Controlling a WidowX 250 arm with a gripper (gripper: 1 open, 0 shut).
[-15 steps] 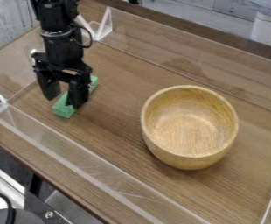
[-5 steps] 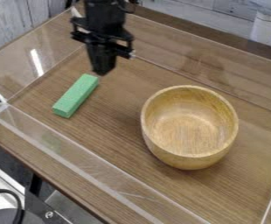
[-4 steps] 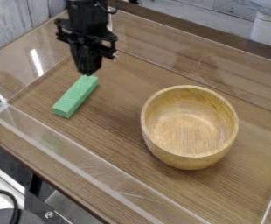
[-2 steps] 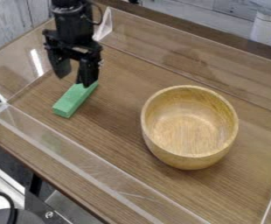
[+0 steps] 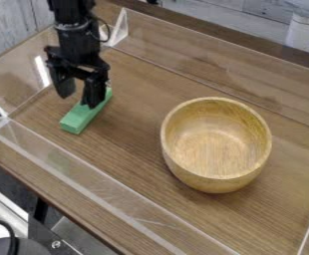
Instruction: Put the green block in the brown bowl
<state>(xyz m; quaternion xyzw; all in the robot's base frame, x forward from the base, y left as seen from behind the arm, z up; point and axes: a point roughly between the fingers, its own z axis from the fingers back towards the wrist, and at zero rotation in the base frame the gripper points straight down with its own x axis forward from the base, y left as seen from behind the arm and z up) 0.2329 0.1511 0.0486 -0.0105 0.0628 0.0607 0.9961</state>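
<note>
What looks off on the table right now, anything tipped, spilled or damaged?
Nothing stands out. The green block lies flat on the wooden table, intact, left of the brown bowl, which sits upright and empty. The hand is open, pointing down over the block's far end.

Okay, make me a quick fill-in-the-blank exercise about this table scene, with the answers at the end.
1. The green block lies on the ____, not in the bowl.
2. The brown bowl holds ____.
3. The end effector hangs over the block with its jaws ____.
4. In the picture, the block lies to the ____ of the bowl.

Missing words: table; nothing; open; left
</note>
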